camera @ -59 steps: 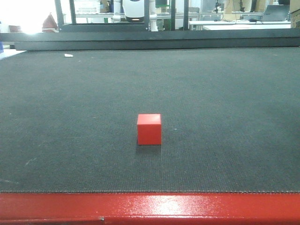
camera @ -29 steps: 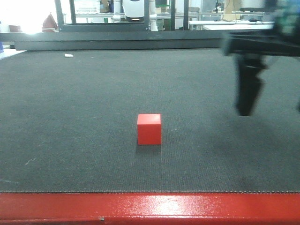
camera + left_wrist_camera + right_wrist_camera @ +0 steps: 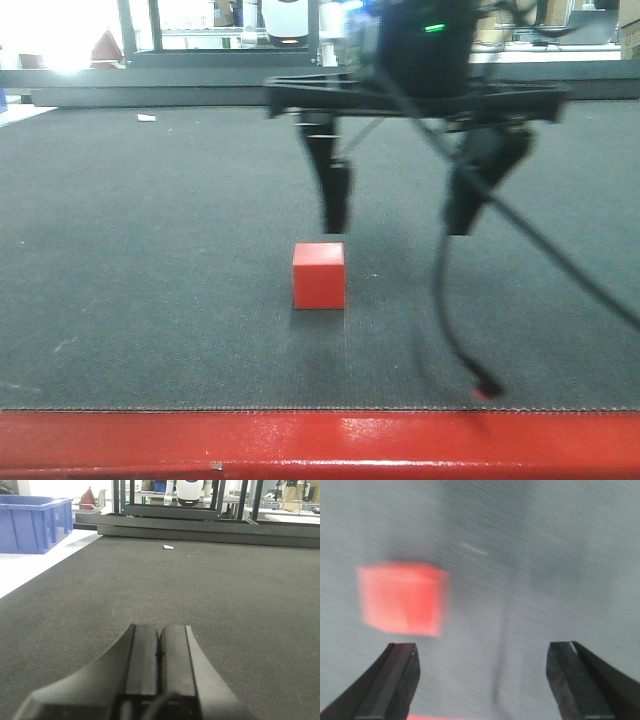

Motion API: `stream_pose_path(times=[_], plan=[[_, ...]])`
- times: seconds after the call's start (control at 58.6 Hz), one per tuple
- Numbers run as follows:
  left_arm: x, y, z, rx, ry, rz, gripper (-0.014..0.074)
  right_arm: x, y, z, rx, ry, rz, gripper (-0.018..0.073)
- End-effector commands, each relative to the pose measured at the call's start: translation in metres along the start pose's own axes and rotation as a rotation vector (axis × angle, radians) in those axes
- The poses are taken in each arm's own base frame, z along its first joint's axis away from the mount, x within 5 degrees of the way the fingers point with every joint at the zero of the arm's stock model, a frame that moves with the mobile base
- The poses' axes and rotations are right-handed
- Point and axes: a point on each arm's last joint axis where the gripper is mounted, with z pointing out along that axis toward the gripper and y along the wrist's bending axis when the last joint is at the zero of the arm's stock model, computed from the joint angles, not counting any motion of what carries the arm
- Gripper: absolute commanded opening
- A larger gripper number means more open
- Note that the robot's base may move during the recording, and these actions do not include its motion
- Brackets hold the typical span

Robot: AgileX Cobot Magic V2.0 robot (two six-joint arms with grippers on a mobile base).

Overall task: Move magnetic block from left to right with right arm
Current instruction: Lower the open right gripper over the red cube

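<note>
The magnetic block (image 3: 319, 275) is a small red cube resting on the dark mat near the table's front edge. In the right wrist view it shows blurred at the upper left (image 3: 402, 599). My right arm's gripper (image 3: 400, 212) hangs above the mat just behind the block and slightly to its right, fingers wide open and empty; its left finger (image 3: 335, 195) sits right above the block's far edge. From the right wrist, the gripper (image 3: 482, 655) is apart from the block. My left gripper (image 3: 160, 632) points sideways well above the mat, shut with nothing between its pads.
A loose black cable (image 3: 470, 350) hangs from the right arm down to the mat at front right. The table's red front edge (image 3: 320, 440) runs along the bottom. A blue bin (image 3: 32, 522) stands off the mat at far left. A small white scrap (image 3: 168, 546) lies far back.
The right arm has swept in from the upper right toward the left, and now hangs just behind the block. The block has not moved.
</note>
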Motion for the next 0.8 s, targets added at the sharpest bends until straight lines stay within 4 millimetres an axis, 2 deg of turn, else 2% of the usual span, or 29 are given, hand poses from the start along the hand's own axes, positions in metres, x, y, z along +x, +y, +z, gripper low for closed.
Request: stream_pose_path(times=[0.0,0.273,0.461,0.785], plan=[[-0.005,0.0,-0.001,0.004,-0.082,-0.006,-0.0117,-0.006,0.017,-0.024,-0.056,-0.06,-0.015,0.0621],[-0.005,0.0,-0.001,0.004,-0.082,-0.006,-0.0117,-0.017,0.045,-0.007,-0.035,-0.024,-0.044,0.0621],[-0.005,0.0,-0.001,0.004,-0.082,-0.006,-0.0117,-0.017,0.047,0.008,-0.009,0.016,-0.042,0.0621],[-0.005,0.0,-0.001,0.004,-0.082,-0.006,-0.0117,-0.021,0.04,0.015,-0.02,0.039,-0.008,0.0621]])
